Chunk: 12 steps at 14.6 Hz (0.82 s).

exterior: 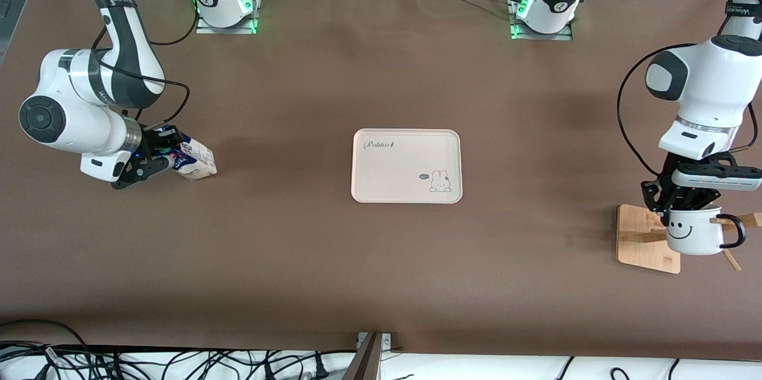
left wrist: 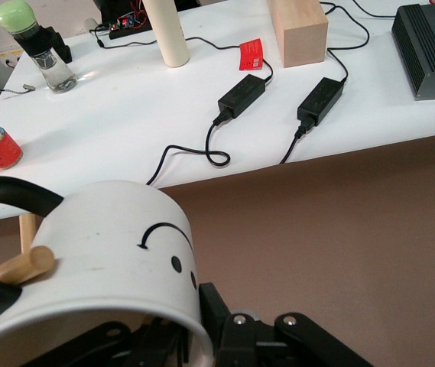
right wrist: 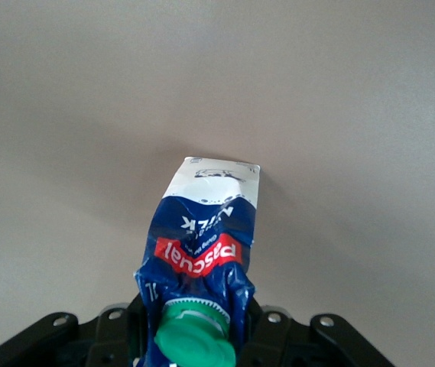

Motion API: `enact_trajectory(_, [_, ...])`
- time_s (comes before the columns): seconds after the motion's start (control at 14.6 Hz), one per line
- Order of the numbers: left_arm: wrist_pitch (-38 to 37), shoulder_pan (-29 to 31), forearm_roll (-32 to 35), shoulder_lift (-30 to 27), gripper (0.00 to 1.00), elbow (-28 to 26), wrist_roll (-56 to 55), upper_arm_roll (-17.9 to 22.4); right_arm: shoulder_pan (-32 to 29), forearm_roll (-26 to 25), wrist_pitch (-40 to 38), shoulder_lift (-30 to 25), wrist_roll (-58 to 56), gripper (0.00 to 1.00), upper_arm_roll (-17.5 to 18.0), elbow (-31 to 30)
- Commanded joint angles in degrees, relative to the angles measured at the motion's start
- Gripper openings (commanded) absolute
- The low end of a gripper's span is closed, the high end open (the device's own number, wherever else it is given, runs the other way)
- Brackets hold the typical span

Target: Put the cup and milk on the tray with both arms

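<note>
The cream tray (exterior: pixel 406 186) with "Rabbit" lettering lies flat mid-table with nothing on it. Toward the right arm's end, the milk (exterior: pixel 198 161) leans over with its base on the table. My right gripper (exterior: pixel 156 156) is shut on its crumpled top. In the right wrist view the blue carton (right wrist: pixel 206 237) and green cap (right wrist: pixel 198 340) sit between the fingers (right wrist: pixel 267 336). At the left arm's end, my left gripper (exterior: pixel 684 206) is shut on the rim of the smiley cup (exterior: pixel 693 236), over the wooden rack. In the left wrist view one finger (left wrist: pixel 219 306) presses the cup (left wrist: pixel 102 260) wall from outside.
A wooden rack with a square base (exterior: pixel 640 237) and angled pegs (exterior: pixel 731 259) stands under the cup. One peg (left wrist: pixel 22 267) lies against the cup by its black handle (exterior: pixel 737 231). Cables run along the table edge nearest the front camera.
</note>
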Motion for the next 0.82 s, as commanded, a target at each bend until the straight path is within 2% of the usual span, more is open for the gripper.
enact_trajectory(0.0, [-0.2,-1.0,1.1,0.1,0.0,2.0,1.5,-0.5,-0.1,0.8,-0.5,-0.1,0.0,0.41,0.0,0.7])
enact_trajectory(0.27, [-0.3,-1.2,1.1,-0.1,0.0,1.9,0.6,-2.8,-0.1,1.0,-1.0,-3.8,-0.3,0.41,0.1,0.7])
enact_trajectory(0.48, [-1.5,-1.5,1.2,-0.1,0.0,2.0,1.1,-4.5,-0.1,6.1,-1.7,-5.5,0.1,0.41,0.2,3.1])
enact_trajectory(0.62, [-7.0,-2.1,1.1,-0.1,0.0,2.9,1.1,-6.2,0.1,10.4,-5.7,-5.0,2.8,0.41,0.2,7.7])
enact_trajectory(0.76, [-17.4,-2.9,1.1,-0.2,0.0,6.3,1.0,-7.9,1.3,12.3,-8.8,-4.2,7.0,0.41,0.2,11.8])
